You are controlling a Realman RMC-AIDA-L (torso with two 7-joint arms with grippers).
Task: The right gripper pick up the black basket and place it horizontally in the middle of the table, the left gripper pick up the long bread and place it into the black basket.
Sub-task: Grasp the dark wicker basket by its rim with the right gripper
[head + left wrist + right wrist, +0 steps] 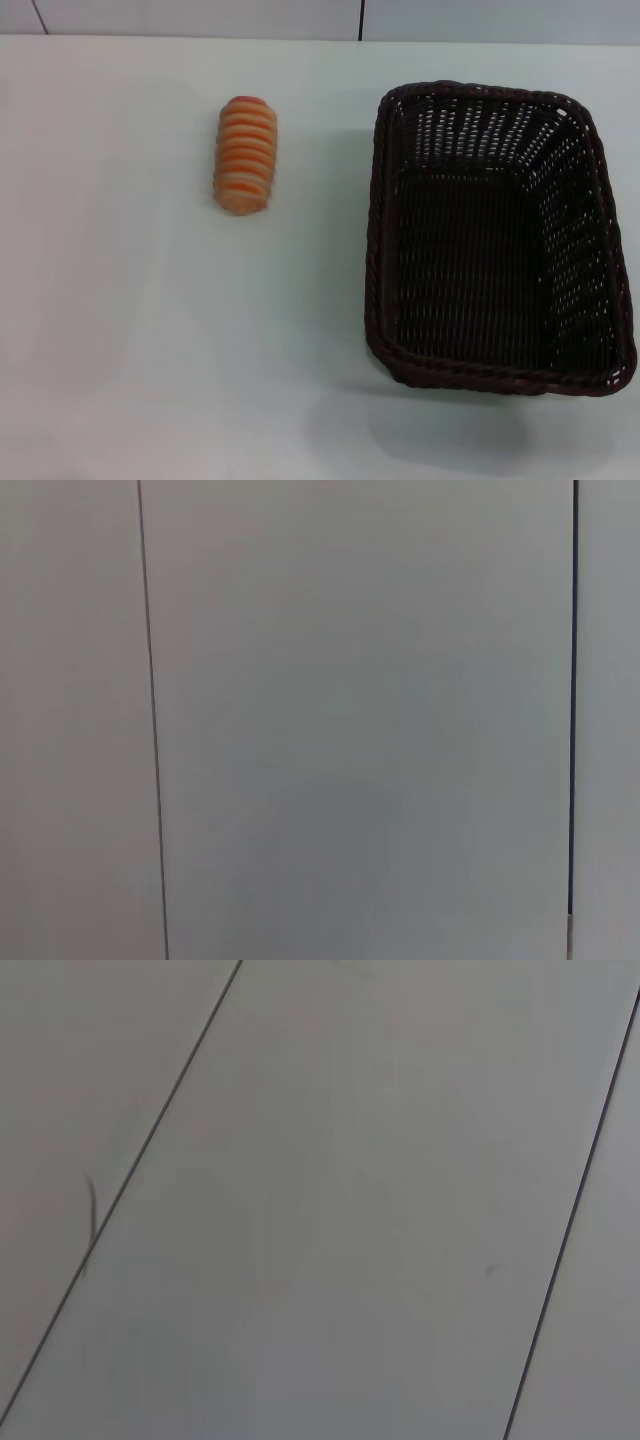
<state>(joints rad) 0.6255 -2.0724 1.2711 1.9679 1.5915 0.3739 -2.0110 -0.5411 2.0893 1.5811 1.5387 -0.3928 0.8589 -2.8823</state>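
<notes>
Nothing of the task appears to be done yet, judging by how things lie. The large rectangular woven wicker basket (495,240), very dark brown-black with sloping openwork sides and a braided rim, sits on the right part of the plain pale grey-white counter (130,350), its long side running away from the robot rather than across. It is empty. The small oblong loaf with orange-brown and cream crosswise stripes (246,155) lies to the left of the basket and well apart from it, towards the far side of the counter, striped side up.

Neither gripper shows in any view. Both wrist cameras look only at flat pale panels with thin dark seams, so how far either gripper is open cannot be told, but neither has hold of anything.

Both steps seem to remain: moving and turning the basket to the middle, then putting the bread in it.

No brand, label or writing is visible anywhere.
</notes>
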